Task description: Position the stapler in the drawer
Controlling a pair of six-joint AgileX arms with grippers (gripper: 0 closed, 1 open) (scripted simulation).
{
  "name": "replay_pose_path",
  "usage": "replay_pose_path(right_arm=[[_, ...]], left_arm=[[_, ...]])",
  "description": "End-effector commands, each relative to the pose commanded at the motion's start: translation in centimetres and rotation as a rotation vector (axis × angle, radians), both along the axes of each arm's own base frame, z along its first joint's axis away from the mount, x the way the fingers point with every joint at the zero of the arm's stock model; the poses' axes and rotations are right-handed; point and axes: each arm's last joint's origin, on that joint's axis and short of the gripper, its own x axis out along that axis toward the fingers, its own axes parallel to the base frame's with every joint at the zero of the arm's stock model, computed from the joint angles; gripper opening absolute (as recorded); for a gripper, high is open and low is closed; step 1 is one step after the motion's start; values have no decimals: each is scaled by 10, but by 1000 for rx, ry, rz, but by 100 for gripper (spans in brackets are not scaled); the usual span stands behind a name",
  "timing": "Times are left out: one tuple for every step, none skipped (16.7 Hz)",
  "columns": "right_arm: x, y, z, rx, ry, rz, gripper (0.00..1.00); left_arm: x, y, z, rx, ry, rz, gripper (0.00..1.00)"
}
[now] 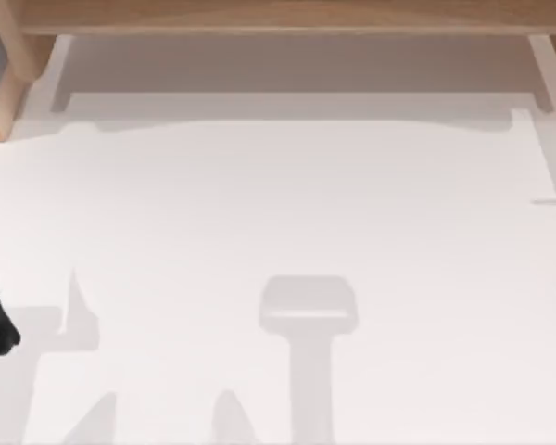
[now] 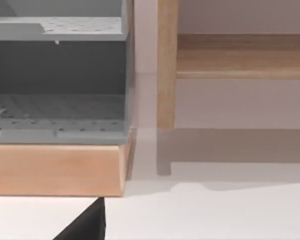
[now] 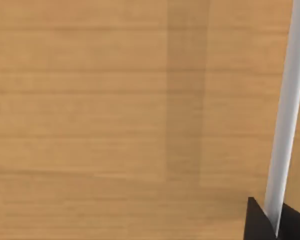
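The grey drawer (image 2: 57, 107) sits on its wooden base at the worktop's (image 1: 287, 213) far left; where the stapler lies we cannot tell. Our left hand (image 2: 87, 227) faces the drawer and our right hand (image 3: 277, 222) nears a wooden panel (image 3: 115, 110), the grip of each impossible to tell. We judge that a level approach, clearing the front lip, serves best.

White table (image 1: 287, 204) with wooden frame (image 1: 278, 14) behind.
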Motion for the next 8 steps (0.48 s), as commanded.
replay_pose_path(right_arm=[[-9, 0, 0, 1, 1, 0, 0], [-18, 0, 0, 1, 2, 1, 0], [-27, 1, -1, 2, 2, 2, 0], [-34, 1, -1, 3, 3, 2, 0], [-40, 2, -1, 3, 3, 3, 0], [-44, 3, 0, 3, 3, 3, 0], [-44, 3, 0, 3, 3, 3, 0], [-44, 3, 0, 3, 3, 3, 0]], left_arm=[[0, 0, 0, 0, 0, 0, 100], [0, 0, 0, 0, 0, 0, 100], [0, 0, 0, 0, 0, 0, 100], [0, 0, 0, 0, 0, 0, 100], [0, 0, 0, 0, 0, 0, 100], [0, 0, 0, 0, 0, 0, 100], [0, 0, 0, 0, 0, 0, 100], [0, 0, 0, 0, 0, 0, 100]])
